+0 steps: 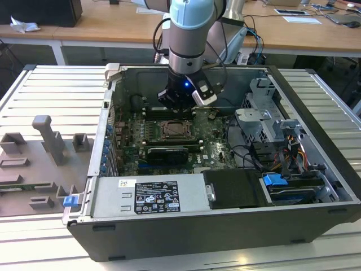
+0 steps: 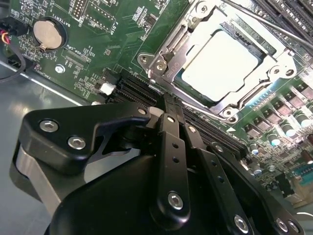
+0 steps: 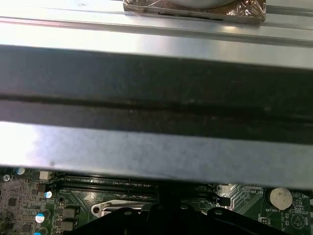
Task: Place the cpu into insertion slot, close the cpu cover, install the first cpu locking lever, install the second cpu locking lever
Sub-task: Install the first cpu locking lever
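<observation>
The cpu [image 2: 220, 63], a pale silvery square, lies flat in the insertion slot [image 1: 175, 131] on the green board. The cpu cover [image 2: 276, 66], a silver frame plate, is down around it, and the chip shows through its window. A thin metal lever rod [image 2: 274, 24] runs along the socket's edge away from the gripper. My gripper [image 2: 166, 100] hangs over the board just beside a socket corner with its black fingers [image 2: 171, 142] together and nothing between them. In the exterior view the gripper [image 1: 179, 104] sits just behind the socket, inside the open computer case.
Long black memory slots [image 2: 142, 93] run under the fingertips. A coin battery [image 2: 46, 32] sits on the board nearby. The case's metal wall [image 3: 156, 147] stands close by. A drive cage with cables [image 1: 271, 135] is on the exterior view's right, a power supply [image 1: 152, 195] in front.
</observation>
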`<state>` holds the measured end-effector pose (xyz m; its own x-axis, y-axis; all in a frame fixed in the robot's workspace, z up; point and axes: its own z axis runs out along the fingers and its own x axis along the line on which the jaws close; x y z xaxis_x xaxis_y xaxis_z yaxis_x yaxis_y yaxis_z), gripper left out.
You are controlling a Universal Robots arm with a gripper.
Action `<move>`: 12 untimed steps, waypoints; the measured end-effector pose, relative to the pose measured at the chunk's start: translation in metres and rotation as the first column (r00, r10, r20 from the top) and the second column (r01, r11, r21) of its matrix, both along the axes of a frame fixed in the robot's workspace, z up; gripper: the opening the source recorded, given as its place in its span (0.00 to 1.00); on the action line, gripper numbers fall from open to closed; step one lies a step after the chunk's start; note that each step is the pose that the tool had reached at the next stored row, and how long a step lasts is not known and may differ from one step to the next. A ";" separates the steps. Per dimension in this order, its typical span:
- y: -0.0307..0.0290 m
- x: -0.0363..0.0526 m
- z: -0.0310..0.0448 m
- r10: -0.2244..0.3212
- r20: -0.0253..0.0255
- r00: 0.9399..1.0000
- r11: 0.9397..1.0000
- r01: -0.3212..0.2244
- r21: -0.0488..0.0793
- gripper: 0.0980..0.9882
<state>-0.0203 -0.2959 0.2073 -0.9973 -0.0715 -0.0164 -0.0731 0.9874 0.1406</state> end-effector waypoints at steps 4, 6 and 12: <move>0.0000 0.0002 -0.0019 0.000 0.000 1.000 1.000 0.000 -0.006 0.01; 0.0000 0.0002 -0.0024 0.000 0.000 1.000 1.000 0.000 -0.010 0.01; -0.0001 0.0003 -0.0041 0.000 0.000 1.000 1.000 0.000 -0.022 0.01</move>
<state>-0.0201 -0.2960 0.2032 -0.9973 -0.0719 -0.0146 -0.0731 0.9902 0.1186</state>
